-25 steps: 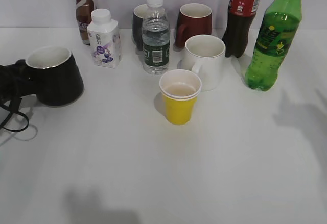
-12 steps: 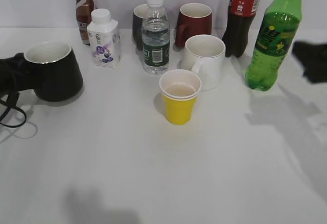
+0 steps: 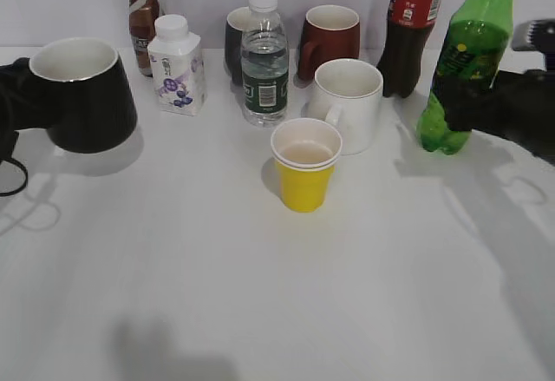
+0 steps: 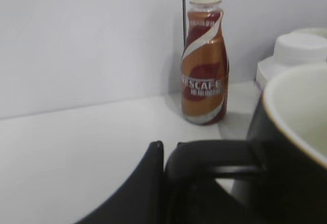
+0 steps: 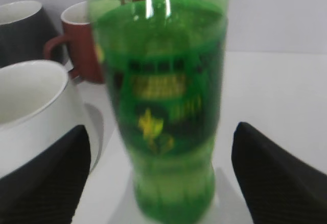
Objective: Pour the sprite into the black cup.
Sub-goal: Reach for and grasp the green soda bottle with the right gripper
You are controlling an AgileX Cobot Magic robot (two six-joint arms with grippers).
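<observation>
The sprite (image 3: 464, 60), a tall green bottle, stands at the back right; it fills the right wrist view (image 5: 161, 106). My right gripper (image 3: 460, 108) is open, its fingers wide on either side of the bottle's lower half without touching it (image 5: 161, 147). The black cup (image 3: 82, 95), white inside, is at the far left, lifted off the table. My left gripper (image 3: 22, 95) is shut on its handle. In the left wrist view the finger (image 4: 166, 183) presses against the black handle (image 4: 214, 163), with the cup's rim (image 4: 291, 112) at the right.
At the back stand a coffee bottle (image 3: 141, 16), a white milk bottle (image 3: 178, 64), a clear water bottle (image 3: 264, 60), a dark mug (image 3: 234, 38), a dark red mug (image 3: 329, 38), a cola bottle (image 3: 409, 34) and a white mug (image 3: 347, 103). A yellow paper cup (image 3: 304, 168) stands mid-table.
My left gripper has raised the black cup off the table. My right gripper has come in from the right edge and now straddles the sprite bottle.
</observation>
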